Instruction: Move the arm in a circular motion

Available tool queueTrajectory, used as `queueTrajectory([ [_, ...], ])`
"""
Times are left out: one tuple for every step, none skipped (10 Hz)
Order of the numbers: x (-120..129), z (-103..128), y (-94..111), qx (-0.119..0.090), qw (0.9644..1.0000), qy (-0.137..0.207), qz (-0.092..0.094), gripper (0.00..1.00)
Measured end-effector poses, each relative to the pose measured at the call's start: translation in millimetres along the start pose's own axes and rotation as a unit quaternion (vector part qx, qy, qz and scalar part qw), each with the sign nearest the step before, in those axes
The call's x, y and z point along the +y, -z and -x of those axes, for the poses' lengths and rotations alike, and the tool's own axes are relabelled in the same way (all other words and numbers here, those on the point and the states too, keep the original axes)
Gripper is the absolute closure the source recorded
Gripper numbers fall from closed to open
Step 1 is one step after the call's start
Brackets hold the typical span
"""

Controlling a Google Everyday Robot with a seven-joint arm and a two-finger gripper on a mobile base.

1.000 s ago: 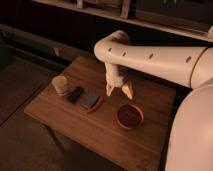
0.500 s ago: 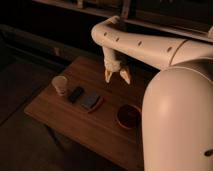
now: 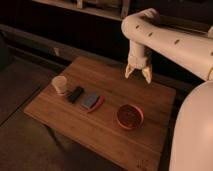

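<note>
Pincer (image 3: 138, 74) — beneath arm (image 3: 172, 42), above table (image 3: 102, 77)

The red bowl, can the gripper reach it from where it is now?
Probably yes: the gripper hangs open over the table, the red bowl lies just nearer the camera, nothing stands between them.

Table (image 3: 150, 145): cup (image 3: 60, 85) at left, then block (image 3: 76, 94), pad (image 3: 91, 101), bowl (image 3: 130, 116) rightward, in a row. Gripper (image 3: 138, 72) hangs over the far edge, behind the bowl, fingers apart. Arm (image 3: 170, 42) reaches in from right.
</note>
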Motion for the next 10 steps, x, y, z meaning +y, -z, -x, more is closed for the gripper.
queueTrajectory([
  [-10,-16,-7,0.006,0.9999,-0.003,-0.008,0.35],
  [-14,-32,-12,0.011,0.9998,0.0,-0.018,0.35],
  [-11,-46,-17,0.014,0.9995,0.01,-0.028,0.35],
  [6,-64,-22,0.018,0.9986,0.036,-0.034,0.35],
  [24,-72,-23,0.018,0.9976,0.057,-0.034,0.35],
  [52,-80,-22,0.018,0.9957,0.085,-0.035,0.35],
  [82,-82,-19,0.015,0.9932,0.11,-0.034,0.35],
  [111,-75,-15,0.014,0.991,0.13,-0.029,0.35],
  [124,-65,-13,0.015,0.9906,0.134,-0.024,0.35],
  [132,-50,-9,0.016,0.9914,0.129,-0.015,0.35],
])
